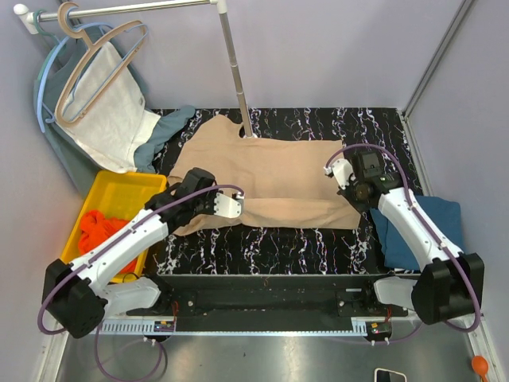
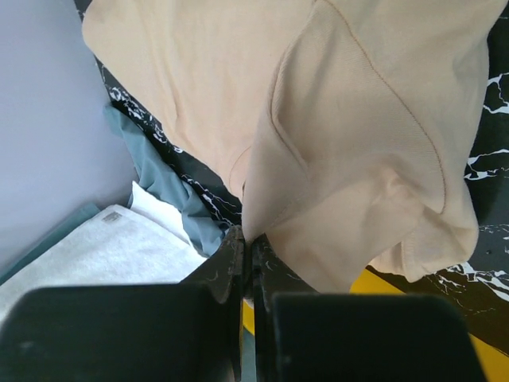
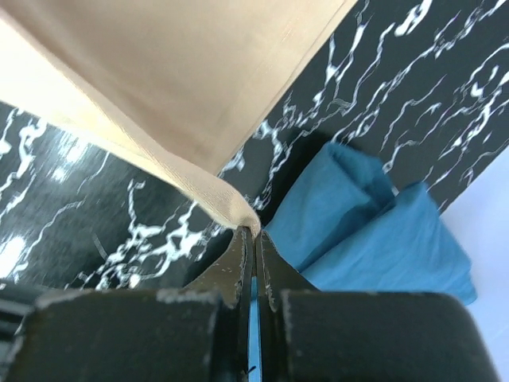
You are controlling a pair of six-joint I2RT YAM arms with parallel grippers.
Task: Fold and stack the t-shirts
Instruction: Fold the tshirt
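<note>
Black fingers of the left gripper [image 2: 248, 243] are pinched tight on a fold by the sleeve of the beige t-shirt [image 1: 278, 179], and the right gripper [image 3: 253, 232] is clamped on its hem corner. That shirt lies spread across the black marbled table [image 1: 318, 239]. The teal-blue t-shirt [image 1: 433, 227] is folded at the table's right edge, and the orange-red t-shirt [image 1: 99, 227] sits in the yellow bin [image 1: 127, 187].
</note>
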